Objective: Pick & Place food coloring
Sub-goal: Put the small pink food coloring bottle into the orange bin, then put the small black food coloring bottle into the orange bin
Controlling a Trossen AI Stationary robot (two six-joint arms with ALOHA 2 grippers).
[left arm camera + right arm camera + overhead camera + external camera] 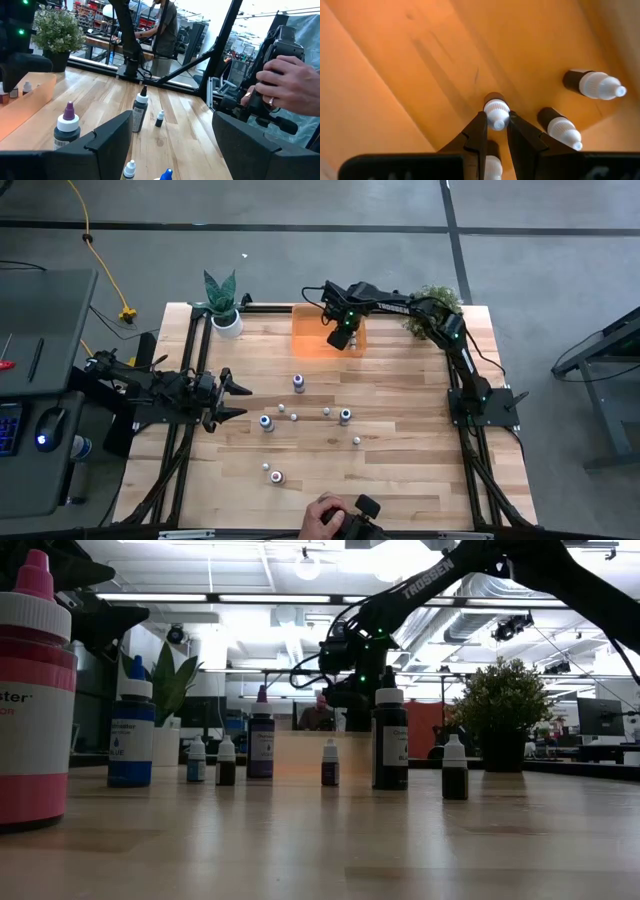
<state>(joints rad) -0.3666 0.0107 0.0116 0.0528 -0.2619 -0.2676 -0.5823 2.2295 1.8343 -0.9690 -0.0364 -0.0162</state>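
While bottles (298,383) stand scattered mid-table (400,470) | left gripper (238,400) waits spread at near left | far: right gripper (496,131) over orange bin (305,330), nipping a white-capped dropper (496,112) upright inside, three more droppers (594,83) beside it.

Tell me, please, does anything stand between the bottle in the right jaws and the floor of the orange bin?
Nothing visible does. The right gripper holds a small white-capped bottle over bare bin floor. Three other bottles lie to one side, clear of it. The left gripper waits open at the table's left.
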